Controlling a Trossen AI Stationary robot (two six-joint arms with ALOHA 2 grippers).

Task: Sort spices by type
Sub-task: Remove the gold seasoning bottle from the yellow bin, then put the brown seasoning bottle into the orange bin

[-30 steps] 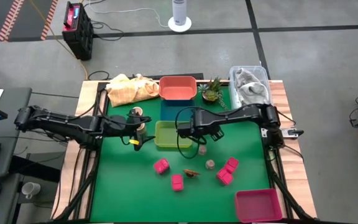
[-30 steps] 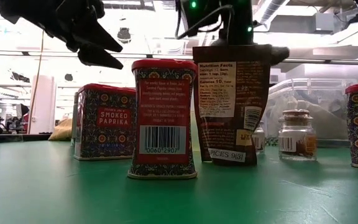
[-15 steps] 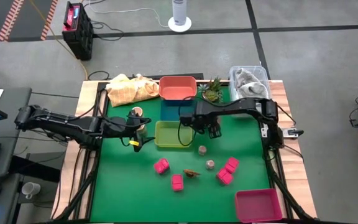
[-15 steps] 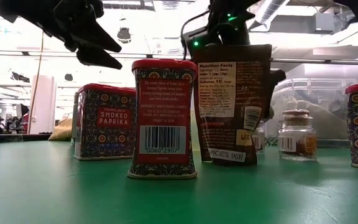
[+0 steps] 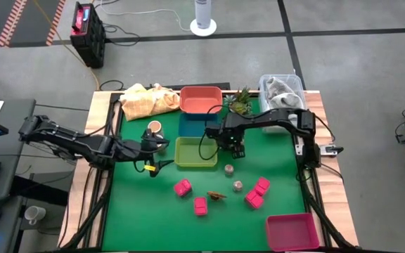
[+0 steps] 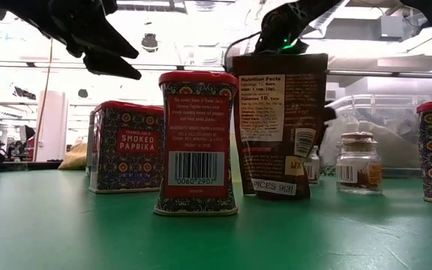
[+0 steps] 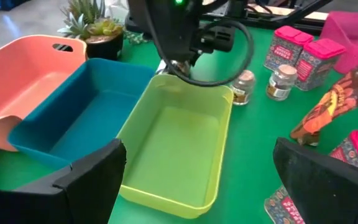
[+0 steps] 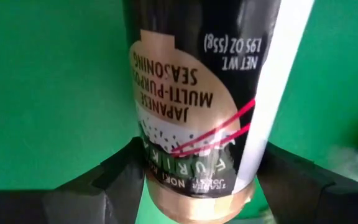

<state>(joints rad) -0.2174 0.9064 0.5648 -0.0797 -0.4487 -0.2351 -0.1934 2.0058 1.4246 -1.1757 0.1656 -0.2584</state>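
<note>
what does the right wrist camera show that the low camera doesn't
Only the right wrist view shows the right gripper holding a dark jar labelled Japanese multi-purpose seasoning, furikake.

Only the low view shows the smoked paprika tins, the brown spice pouch, a small glass jar and the left gripper overhead.

Both show the green table mat.

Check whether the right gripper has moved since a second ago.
Yes. In the high view the right gripper has moved down toward the table by the lime tray's right edge, carrying a seasoning jar.
</note>
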